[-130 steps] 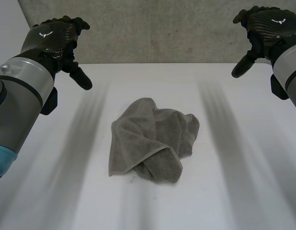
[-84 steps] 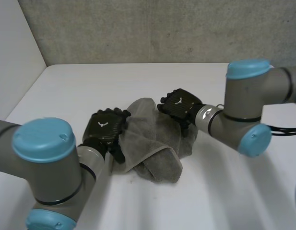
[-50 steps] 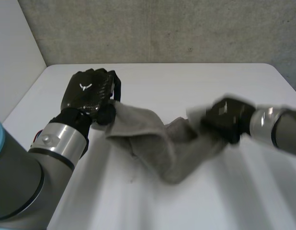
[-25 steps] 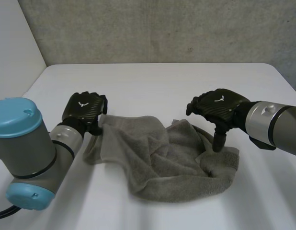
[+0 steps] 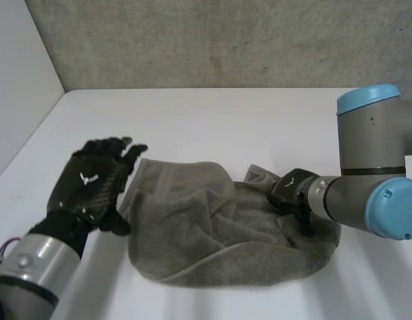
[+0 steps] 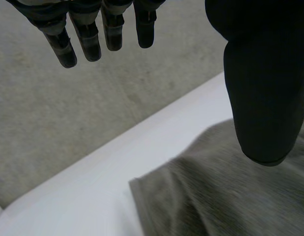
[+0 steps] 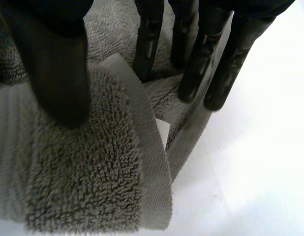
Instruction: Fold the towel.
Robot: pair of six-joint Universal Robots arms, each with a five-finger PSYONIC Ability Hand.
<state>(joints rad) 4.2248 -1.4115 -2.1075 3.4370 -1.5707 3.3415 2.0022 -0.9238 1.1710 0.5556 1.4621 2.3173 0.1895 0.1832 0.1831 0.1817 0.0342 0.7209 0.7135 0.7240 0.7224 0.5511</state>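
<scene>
grey towel (image 5: pixel 219 220) is spread in a rumpled heap on the white tabletop (image 5: pixel 213 113), mid-width, nearer the front edge. left hand (image 5: pixel 93 183) is held above the towel's left edge w/ fingers (image 6: pixel 93 34) straight & spread — nothing is gripped. right hand (image 5: pixel 289 193) is set on the towel's right part — its fingers (image 7: pixel 196 59) are partly curled, tips pressed into the cloth, thumb (image 7: pixel 58 64) laid on a folded-over flap.
</scene>
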